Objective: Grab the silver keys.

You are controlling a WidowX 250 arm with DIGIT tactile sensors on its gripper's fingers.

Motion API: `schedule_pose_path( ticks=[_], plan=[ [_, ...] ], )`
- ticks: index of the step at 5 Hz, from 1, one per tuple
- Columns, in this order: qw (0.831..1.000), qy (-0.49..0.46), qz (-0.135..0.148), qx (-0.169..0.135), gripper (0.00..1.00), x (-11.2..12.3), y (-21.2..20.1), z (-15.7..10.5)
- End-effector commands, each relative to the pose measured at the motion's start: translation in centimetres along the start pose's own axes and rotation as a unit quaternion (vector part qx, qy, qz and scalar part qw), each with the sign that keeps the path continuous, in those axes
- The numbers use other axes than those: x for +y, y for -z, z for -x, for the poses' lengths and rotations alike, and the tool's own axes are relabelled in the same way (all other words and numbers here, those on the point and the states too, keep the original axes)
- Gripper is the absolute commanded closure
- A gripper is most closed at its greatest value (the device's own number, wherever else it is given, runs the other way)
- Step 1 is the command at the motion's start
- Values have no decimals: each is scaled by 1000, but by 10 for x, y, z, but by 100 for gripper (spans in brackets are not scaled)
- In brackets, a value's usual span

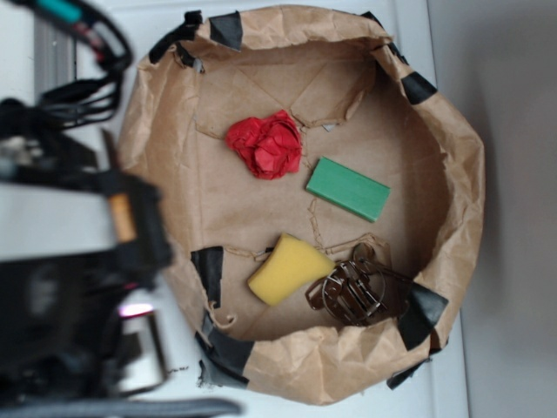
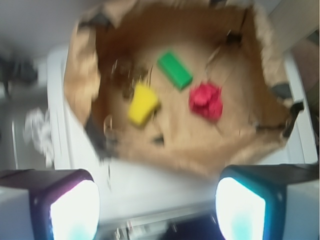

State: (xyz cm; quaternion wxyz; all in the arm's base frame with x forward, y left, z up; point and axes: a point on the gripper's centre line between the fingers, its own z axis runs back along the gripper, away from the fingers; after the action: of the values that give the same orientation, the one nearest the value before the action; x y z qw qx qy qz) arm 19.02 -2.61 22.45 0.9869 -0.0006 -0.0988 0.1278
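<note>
The silver keys (image 1: 352, 292) lie as a dark bunch on wire rings in the near right corner of the brown paper basin (image 1: 457, 165), touching the yellow sponge (image 1: 289, 268). In the wrist view the keys (image 2: 121, 72) are a dark blur just above the sponge (image 2: 142, 102). My gripper (image 2: 157, 210) hangs outside the basin over the white surface, well short of the keys. It is open, its glowing pads (image 2: 75, 212) wide apart with nothing between them. In the exterior view the arm (image 1: 87, 261) is a dark blur at the left.
A green rectangular block (image 1: 348, 188) and a crumpled red wad (image 1: 267, 144) lie on the basin floor. The basin's raised, crinkled walls carry black tape patches (image 1: 422, 313). Cables (image 1: 87, 87) run at the upper left.
</note>
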Motion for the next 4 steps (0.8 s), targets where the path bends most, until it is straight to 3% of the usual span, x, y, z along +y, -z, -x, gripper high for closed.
schedule_pose_path(
  ticks=[1,2,4],
  plan=[
    [998,-9,37,-55,0,0,43,-49],
    [997,22,52,-51,0,6,73,-65],
    [995,69,66,-35,0,7,86,-74]
  ],
)
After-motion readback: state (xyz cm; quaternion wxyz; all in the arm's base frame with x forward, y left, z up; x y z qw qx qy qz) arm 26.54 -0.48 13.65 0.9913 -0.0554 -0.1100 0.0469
